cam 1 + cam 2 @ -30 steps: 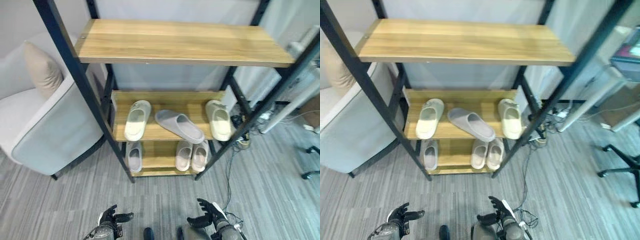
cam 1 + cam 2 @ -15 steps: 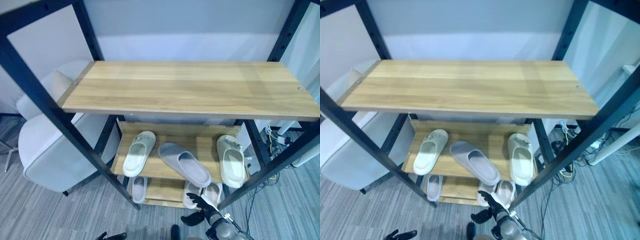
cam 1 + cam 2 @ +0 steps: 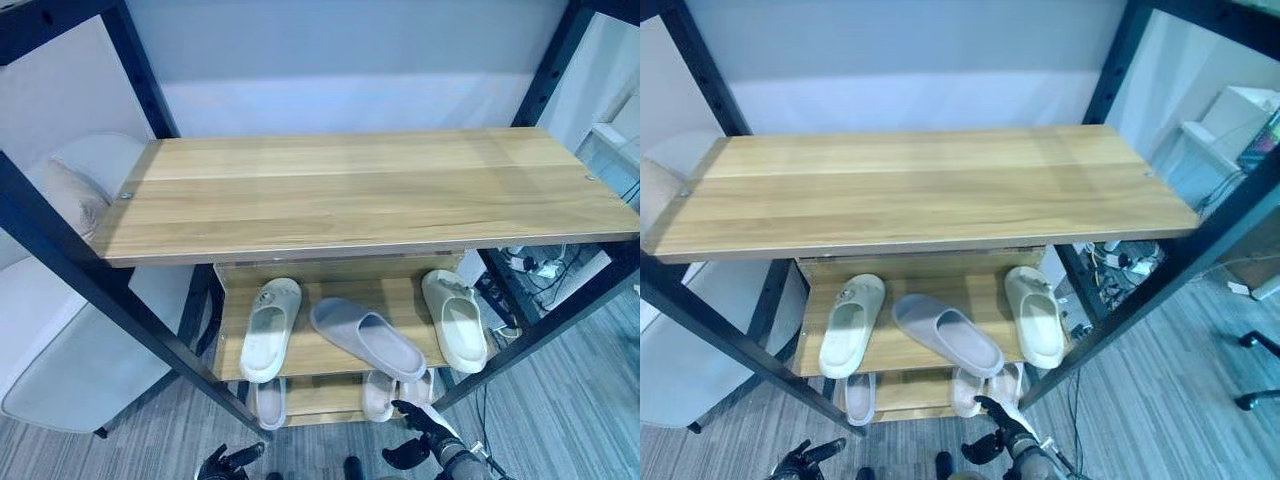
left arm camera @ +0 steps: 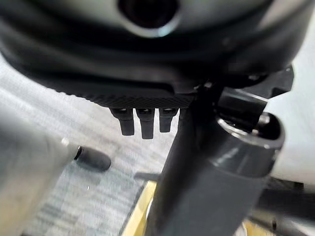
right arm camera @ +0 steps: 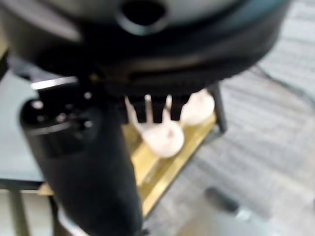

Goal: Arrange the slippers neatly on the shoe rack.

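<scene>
**Q:** Where, then, did the slippers sit on the shoe rack [image 3: 60,260]?

**A:** On the middle shelf [image 3: 400,300] lay three. A cream slipper [image 3: 270,328] stood at the left and a second cream slipper [image 3: 455,320] at the right, both pointing toward the back. Between them a grey slipper [image 3: 368,340] lay slantwise, apart from both. On the bottom shelf [image 3: 310,398] one pale slipper [image 3: 269,402] sat at the left and a pale pair [image 3: 397,392] side by side at the right, partly hidden by the shelf above. The top shelf [image 3: 360,190] carried nothing.

**Q:** And the hands?

**A:** Both hung low before the rack, over the grey floor [image 3: 560,400]. The left hand [image 3: 225,464] showed relaxed, spread fingers and held nothing. The right hand [image 3: 420,445] likewise had its fingers loosely parted, empty, just in front of the pale pair. A white armchair [image 3: 60,340] with a beige cushion [image 3: 72,195] stood left of the rack.
</scene>
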